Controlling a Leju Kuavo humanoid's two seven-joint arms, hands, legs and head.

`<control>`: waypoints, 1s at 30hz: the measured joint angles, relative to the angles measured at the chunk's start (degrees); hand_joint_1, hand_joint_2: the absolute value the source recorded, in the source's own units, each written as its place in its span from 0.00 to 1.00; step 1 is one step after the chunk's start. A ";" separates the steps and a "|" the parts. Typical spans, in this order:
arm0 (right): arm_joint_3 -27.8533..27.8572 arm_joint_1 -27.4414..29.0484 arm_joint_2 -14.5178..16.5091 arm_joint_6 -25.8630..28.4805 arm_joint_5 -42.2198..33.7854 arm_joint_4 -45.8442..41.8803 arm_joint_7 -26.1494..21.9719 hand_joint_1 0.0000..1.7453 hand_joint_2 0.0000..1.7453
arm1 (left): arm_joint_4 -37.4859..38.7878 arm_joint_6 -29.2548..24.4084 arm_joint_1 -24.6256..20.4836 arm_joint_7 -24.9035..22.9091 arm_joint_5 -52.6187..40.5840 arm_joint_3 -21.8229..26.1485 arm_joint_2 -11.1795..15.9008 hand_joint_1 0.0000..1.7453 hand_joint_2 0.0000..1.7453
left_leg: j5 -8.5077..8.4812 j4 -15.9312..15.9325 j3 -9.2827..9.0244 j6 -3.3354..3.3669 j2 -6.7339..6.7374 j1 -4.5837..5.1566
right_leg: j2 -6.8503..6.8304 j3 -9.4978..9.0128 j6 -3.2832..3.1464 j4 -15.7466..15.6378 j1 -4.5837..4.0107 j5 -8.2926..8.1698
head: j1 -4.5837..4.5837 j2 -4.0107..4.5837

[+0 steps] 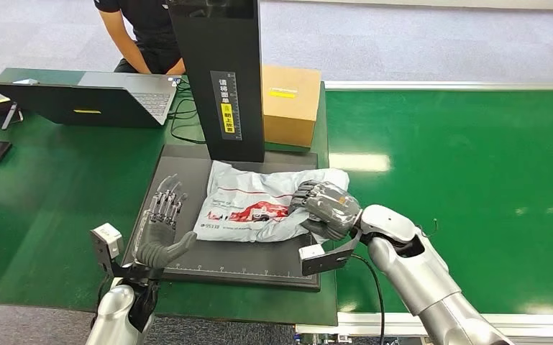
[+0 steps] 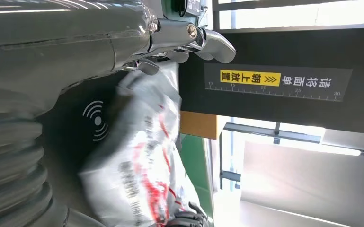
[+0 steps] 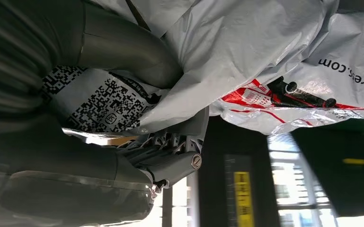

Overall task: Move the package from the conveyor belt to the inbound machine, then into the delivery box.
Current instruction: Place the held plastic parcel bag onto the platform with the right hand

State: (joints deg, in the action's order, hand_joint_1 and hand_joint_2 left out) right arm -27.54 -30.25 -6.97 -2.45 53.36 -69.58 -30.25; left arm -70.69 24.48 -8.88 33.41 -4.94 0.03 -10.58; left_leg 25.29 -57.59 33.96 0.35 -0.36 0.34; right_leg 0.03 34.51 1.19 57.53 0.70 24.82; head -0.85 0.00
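Note:
A grey plastic mail bag with red print, the package (image 1: pixel 255 205), is held over the black platform of the inbound machine (image 1: pixel 187 162), in front of its dark upright column (image 1: pixel 219 79). My right hand (image 1: pixel 323 208) grips the package's right end, fingers curled into the plastic; the right wrist view shows the package (image 3: pixel 265 52) pressed against the thumb, with a QR label beside it. My left hand (image 1: pixel 162 230) hovers open over the platform's left edge, fingers spread, a little apart from the package (image 2: pixel 137 170).
A cardboard box (image 1: pixel 289 104) stands behind the column to the right. An open laptop (image 1: pixel 90 97) and phones sit on the green table at left, with a person in black behind. The green conveyor belt (image 1: pixel 460 180) stretches right.

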 joint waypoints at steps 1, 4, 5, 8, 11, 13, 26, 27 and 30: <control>-1.75 -1.01 0.11 0.05 -0.25 0.80 -0.42 1.00 1.00 | 0.03 -0.01 -0.05 0.05 0.02 0.01 0.00 0.00 1.00 | 0.00 0.00 0.01 0.00 0.00 0.00 | 0.00 0.01 0.00 0.00 0.00 0.00 | 0.00 0.00; -5.55 -3.16 0.70 0.26 -1.68 2.72 -2.12 1.00 1.00 | 0.19 -0.04 -0.16 0.27 0.14 0.01 0.00 0.00 1.00 | 0.00 0.00 0.02 0.00 0.00 0.00 | 0.00 0.02 0.00 0.00 0.00 0.00 | 0.01 0.00; -6.42 -3.60 1.03 0.37 -2.43 3.23 -2.73 1.00 1.00 | 0.26 -0.05 -0.19 0.32 0.18 0.01 0.00 0.00 1.00 | 0.00 0.00 0.03 0.00 0.00 0.00 | 0.00 0.03 0.00 0.01 0.00 0.00 | 0.01 0.00; -8.45 -4.64 2.25 0.98 -4.63 4.94 -3.64 0.53 1.00 | 0.46 -0.09 -0.40 0.49 0.51 0.01 0.00 0.00 1.00 | 0.00 0.00 0.05 0.00 -0.01 0.00 | -0.01 0.05 0.00 0.00 0.01 0.00 | 0.00 0.00; -9.24 -5.43 3.35 2.01 -6.83 7.18 -3.45 0.00 1.00 | 0.50 -0.09 -0.49 0.45 0.74 0.01 0.00 0.00 1.00 | 0.00 0.00 0.05 0.00 -0.02 0.00 | -0.01 0.05 0.00 0.00 0.01 0.00 | 0.00 0.00; -9.29 -5.74 3.88 2.43 -8.30 8.66 -3.16 0.00 1.00 | 0.50 -0.09 -0.44 0.31 0.74 0.02 0.00 0.00 1.00 | 0.00 0.00 0.05 0.00 -0.02 0.00 | -0.01 0.04 0.00 0.00 0.01 0.00 | 0.00 0.00; 2.08 -1.00 4.56 -6.10 -30.97 8.63 -6.21 0.00 1.00 | 0.50 -0.15 0.01 0.38 0.74 0.35 0.07 0.00 1.00 | 0.00 -0.01 0.05 0.00 -0.02 0.01 | -0.02 0.08 0.00 -0.01 0.01 0.00 | 0.01 0.00; 3.71 -0.12 4.55 -7.87 -33.91 7.91 -6.38 0.00 1.00 | 0.50 -0.12 0.01 0.38 0.76 0.38 0.07 0.00 1.00 | 0.00 -0.01 0.05 0.00 -0.02 0.01 | -0.02 0.08 0.00 -0.01 0.01 0.00 | 0.01 0.00; 8.85 3.12 4.48 -14.06 -43.15 4.83 -6.68 0.00 1.00 | 0.50 -0.01 0.01 0.35 0.80 0.44 0.07 0.00 1.00 | 0.01 -0.01 0.05 0.00 -0.03 0.01 | -0.02 0.08 0.00 -0.02 0.01 0.00 | 0.01 0.00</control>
State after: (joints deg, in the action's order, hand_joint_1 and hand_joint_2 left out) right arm -18.68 -27.13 -2.49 -16.52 10.22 -64.74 -36.93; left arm -70.18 24.47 -8.87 33.76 -4.14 0.48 -10.51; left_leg 25.29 -57.61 34.02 0.35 -0.39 0.35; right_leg 0.01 34.59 1.19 57.51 0.71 24.82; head -0.85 0.00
